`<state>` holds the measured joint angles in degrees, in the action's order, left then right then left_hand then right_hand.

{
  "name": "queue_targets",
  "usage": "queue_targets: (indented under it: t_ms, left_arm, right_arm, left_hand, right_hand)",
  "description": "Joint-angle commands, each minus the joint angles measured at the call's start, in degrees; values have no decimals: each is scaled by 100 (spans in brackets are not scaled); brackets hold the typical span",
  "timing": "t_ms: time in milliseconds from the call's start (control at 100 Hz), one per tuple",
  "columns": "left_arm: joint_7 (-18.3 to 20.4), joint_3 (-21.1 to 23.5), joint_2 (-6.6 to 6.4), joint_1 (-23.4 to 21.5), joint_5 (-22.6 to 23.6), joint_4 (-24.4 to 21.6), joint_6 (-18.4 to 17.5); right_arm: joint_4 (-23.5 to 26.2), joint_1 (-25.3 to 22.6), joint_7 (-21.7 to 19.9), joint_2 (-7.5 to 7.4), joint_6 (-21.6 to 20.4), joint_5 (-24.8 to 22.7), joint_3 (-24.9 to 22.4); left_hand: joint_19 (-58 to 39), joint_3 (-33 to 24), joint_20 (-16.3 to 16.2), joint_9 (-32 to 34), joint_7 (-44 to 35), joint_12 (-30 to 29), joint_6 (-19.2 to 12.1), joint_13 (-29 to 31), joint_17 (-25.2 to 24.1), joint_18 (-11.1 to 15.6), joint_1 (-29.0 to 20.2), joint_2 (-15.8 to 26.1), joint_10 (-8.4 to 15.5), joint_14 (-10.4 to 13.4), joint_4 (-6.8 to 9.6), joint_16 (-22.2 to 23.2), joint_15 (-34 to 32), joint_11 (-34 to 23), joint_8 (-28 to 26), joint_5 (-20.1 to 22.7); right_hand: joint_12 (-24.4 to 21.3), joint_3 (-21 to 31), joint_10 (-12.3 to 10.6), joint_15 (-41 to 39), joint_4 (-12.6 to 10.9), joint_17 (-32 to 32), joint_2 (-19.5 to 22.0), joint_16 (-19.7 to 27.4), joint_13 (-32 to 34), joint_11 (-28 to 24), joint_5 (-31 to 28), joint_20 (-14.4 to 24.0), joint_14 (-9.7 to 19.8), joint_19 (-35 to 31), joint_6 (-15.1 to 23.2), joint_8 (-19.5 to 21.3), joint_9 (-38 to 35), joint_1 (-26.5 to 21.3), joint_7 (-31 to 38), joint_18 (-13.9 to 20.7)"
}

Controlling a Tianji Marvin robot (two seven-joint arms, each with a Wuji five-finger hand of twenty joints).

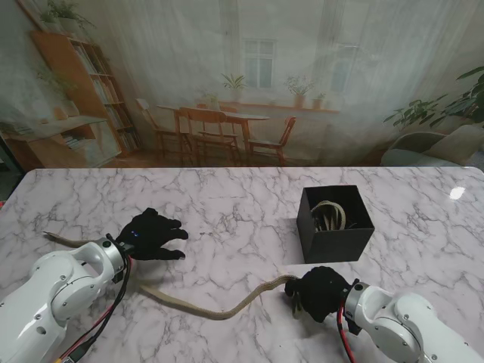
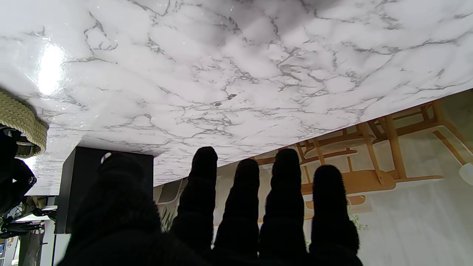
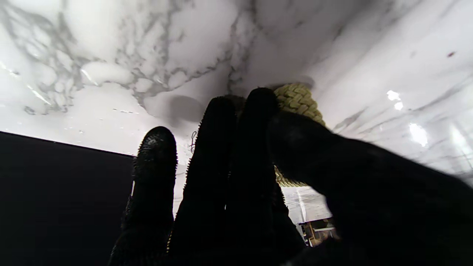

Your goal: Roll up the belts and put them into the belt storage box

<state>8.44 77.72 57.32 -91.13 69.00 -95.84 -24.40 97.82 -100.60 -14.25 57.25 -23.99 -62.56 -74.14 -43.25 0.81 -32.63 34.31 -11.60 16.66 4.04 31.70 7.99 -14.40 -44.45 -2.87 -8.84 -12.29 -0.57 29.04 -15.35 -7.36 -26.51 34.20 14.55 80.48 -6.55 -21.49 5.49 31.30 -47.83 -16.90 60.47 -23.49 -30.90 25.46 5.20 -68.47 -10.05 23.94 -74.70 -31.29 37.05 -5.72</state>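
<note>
The woven belt (image 1: 219, 308) lies curved across the marble table (image 1: 227, 197), nearer to me than the black storage box (image 1: 335, 224). My right hand (image 1: 318, 292) is partly open at its right end. My left hand (image 1: 153, 234) hovers released, fingers (image 2: 284, 199) spread, grasping nothing. A coiled belt (image 1: 330, 214) sits inside the box.

arms: white glossy rounded shells | left robot hand (image 1: 153, 234): black knitted glove | right robot hand (image 1: 319, 291): black glove | wrists: black collars, red and black cables
</note>
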Motion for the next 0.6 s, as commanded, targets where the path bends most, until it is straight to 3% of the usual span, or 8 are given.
queue_targets:
  t_ms: [0,50,110,170,250,330,490,590]
  left_arm:
    - [111,-31,15,16,-14,-30,8]
    - [126,-36,14,23,-20,-34,2]
    - [127,-42,14,30,-26,-32,-2]
    - [123,-49,14,38,-32,-25,-4]
    - [110,-58,15,46,-35,-14,-4]
    - [94,-62,15,48,-34,-7,-8]
    - [103,-52,18,38,-54,-15,1]
    - [105,-46,20,36,-71,-20,6]
  right_arm:
    - [-50,7,80,-12,40,-160,52]
    - [-89,31,130,-14,43,-214,83]
    - [-102,39,118,-15,103,-232,113]
    - [-138,54,218,-11,165,-297,156]
    - [-172,53,357,-6,273,-416,200]
    - [-220,45,559,5,370,-505,247]
    - [-263,22,830,17,493,-637,293]
    - [-258,9,858,17,511,-669,299]
  left_hand:
    - [131,78,53,44,-32,54,86,68,-40,-214,-134,277,-13,-61,-38,71,7,-24,-26,-21]
    - [130,75,53,43,-33,53,92,67,-39,-218,-139,283,-12,-63,-37,72,6,-23,-26,-20]
    - [131,72,55,39,-33,53,92,60,-41,-215,-146,284,-12,-66,-37,71,9,-21,-26,-20]
    - [129,75,56,38,-34,53,93,60,-36,-211,-144,282,-12,-63,-38,72,7,-21,-27,-18]
    - [127,76,57,-34,-9,44,79,54,-34,-207,-145,280,-28,-71,-38,73,7,5,-18,-76]
    - [129,81,60,-62,-10,41,79,49,-40,-215,-130,293,-30,-67,-42,73,7,10,-17,-72]
    - [129,84,62,-94,-14,37,82,37,-44,-203,-114,306,-47,-67,-45,75,7,14,-18,-64]
    - [135,84,64,-113,-22,34,82,29,-50,-205,-109,313,-39,-74,-46,74,9,22,-21,-47]
  right_hand:
    - [-153,715,-219,173,291,134,-348,174,188,169,-148,-141,360,-37,-28,181,-189,-232,316,286]
    - [-235,430,-214,146,445,182,-393,215,231,240,-474,-171,360,-54,-4,233,-279,-63,548,287]
    - [-293,90,-197,90,460,233,-350,271,283,329,-824,-193,353,-110,29,251,-404,62,808,313]
    - [-295,-131,-134,-3,509,271,-238,313,345,426,-997,-246,229,-185,215,-639,-506,-88,1501,249]
    - [-326,-361,93,-112,606,277,-23,172,475,369,-1108,-214,-40,-251,383,-1174,-606,-288,1974,22]
    - [-173,-682,354,-488,686,189,201,-250,703,-4,-1274,-55,-456,-346,960,-1502,-652,-438,2332,-415]
    - [475,-1678,500,-915,803,-106,890,-942,980,-411,-1530,349,-829,-368,2298,-1179,-394,-83,2448,-1201]
    - [1076,-2204,814,-929,917,-211,1171,-1260,694,-399,-1686,487,-1040,-356,2847,-903,588,193,2471,-1459]
